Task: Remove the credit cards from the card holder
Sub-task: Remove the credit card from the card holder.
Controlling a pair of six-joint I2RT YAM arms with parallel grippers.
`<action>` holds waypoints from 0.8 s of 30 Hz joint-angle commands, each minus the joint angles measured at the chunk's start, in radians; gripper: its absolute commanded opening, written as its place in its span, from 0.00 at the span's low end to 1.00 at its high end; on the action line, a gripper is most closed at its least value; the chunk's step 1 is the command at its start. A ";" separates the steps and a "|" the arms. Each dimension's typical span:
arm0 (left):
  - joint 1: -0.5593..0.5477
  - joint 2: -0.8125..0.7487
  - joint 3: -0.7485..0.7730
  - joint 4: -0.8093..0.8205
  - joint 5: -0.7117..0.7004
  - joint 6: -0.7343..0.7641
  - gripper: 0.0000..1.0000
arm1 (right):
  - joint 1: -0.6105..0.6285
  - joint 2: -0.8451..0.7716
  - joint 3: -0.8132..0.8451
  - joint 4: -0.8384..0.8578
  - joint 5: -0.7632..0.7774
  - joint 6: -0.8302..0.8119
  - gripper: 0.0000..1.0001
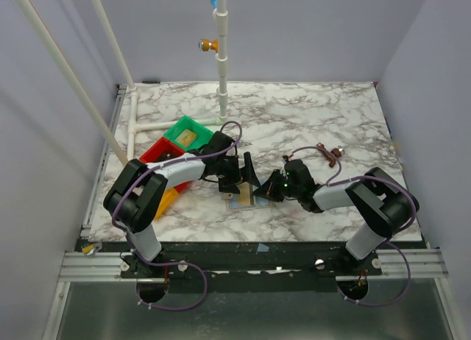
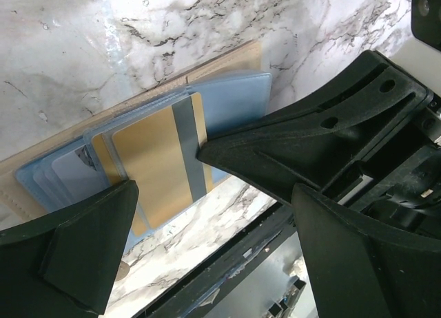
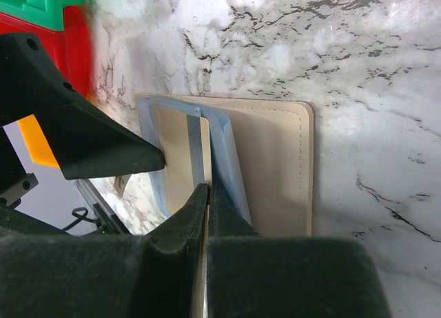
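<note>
The tan card holder [image 1: 234, 202] lies open and flat near the table's front edge, grey-blue pockets up [image 2: 234, 98]. A tan-gold credit card [image 2: 155, 160] with a grey stripe sticks partly out of a pocket, and other cards [image 2: 72, 170] sit tucked behind it. My right gripper [image 3: 208, 194] is shut on the gold card's edge [image 3: 176, 153], beside the holder's tan flap [image 3: 275, 160]. My left gripper [image 2: 217, 249] is open, with one finger [image 2: 76, 249] over the holder's end. In the top view both grippers, left [image 1: 239, 179] and right [image 1: 265, 189], meet at the holder.
Green [image 1: 188, 134], red [image 1: 158, 152] and orange [image 1: 168, 202] plastic trays stand left of the holder, under the left arm. A small brown object [image 1: 331, 154] lies behind the right arm. White pipes [image 1: 221, 60] rise at the back. The table's front edge is just below the holder.
</note>
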 commanded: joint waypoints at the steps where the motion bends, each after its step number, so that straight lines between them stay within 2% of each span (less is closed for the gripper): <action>1: 0.002 0.042 0.001 -0.088 -0.152 0.040 0.98 | -0.003 -0.023 -0.006 -0.063 0.040 -0.027 0.02; 24: 0.015 0.053 -0.007 -0.093 -0.156 0.041 0.98 | -0.043 -0.080 -0.053 -0.083 0.042 -0.053 0.02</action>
